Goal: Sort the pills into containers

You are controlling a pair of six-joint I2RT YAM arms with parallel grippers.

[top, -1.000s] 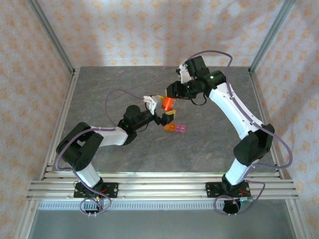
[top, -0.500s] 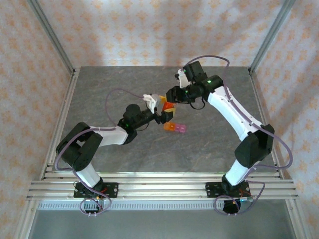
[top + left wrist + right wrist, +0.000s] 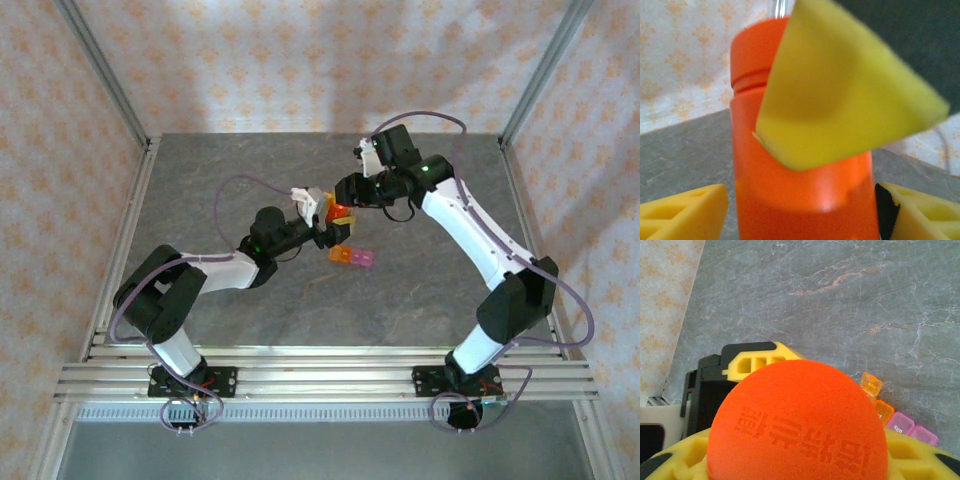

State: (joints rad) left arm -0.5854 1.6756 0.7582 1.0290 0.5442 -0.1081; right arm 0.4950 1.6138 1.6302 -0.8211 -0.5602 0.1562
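My right jaws clenched on orange bottle (image 3: pixel 805 200); my left jaws straddle its body, grip unclear. Containers (image 3: pixel 351 257) sit on surface (image 3: pixel 250 170) nearby: tiny, light, slick, likely skid; pinch side walls.

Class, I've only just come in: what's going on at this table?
The right pincer is shut on an orange bottle near the middle of the table. The left pincer straddles that same bottle from the other side; whether it grips it yet cannot be told. The orange and pink containers lie on the table just beside them, with neither pincer on them.
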